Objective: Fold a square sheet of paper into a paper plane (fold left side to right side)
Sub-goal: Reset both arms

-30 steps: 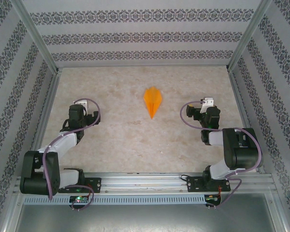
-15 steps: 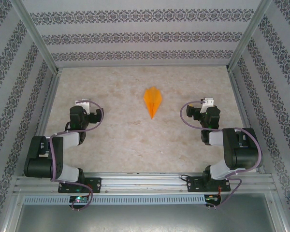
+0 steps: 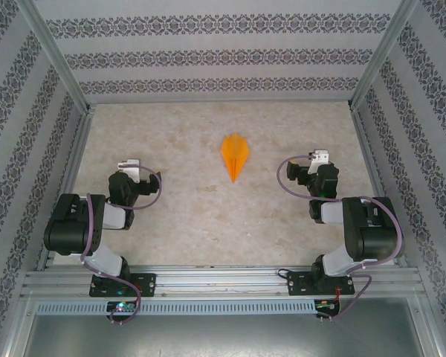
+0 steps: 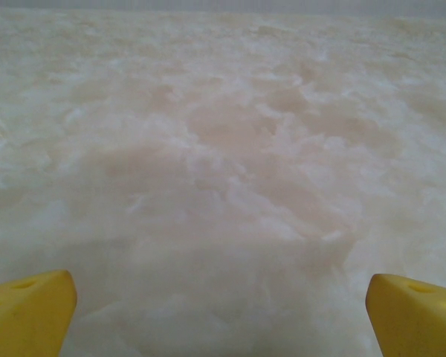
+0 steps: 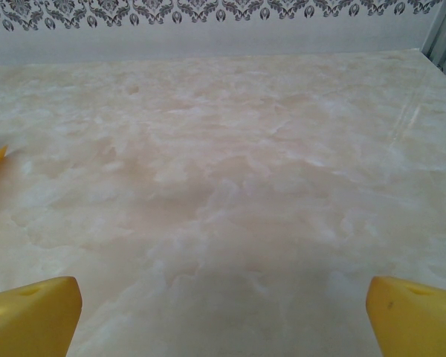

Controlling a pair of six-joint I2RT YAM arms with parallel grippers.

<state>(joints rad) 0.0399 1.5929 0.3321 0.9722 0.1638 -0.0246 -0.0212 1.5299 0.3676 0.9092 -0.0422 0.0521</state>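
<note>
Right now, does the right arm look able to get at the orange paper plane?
Probably yes. The paper plane lies alone on the table, off to the left of the right tool, which is open and empty. Nothing stands between them, though the folded arm would have to stretch out.

The counter (image 3: 208, 223) was a pale cream slab with a marbled look, evenly lit, with only soft shadows. White walls (image 3: 208, 56) with horizontal bands of dark damask pattern closed it in at the back and on both sides. Silver metal posts (image 3: 56, 59) rose at the back corners. A slotted metal rail (image 3: 223, 279) crossed the near edge, with a dull grey metal sheet (image 3: 223, 335) beyond it.
</note>
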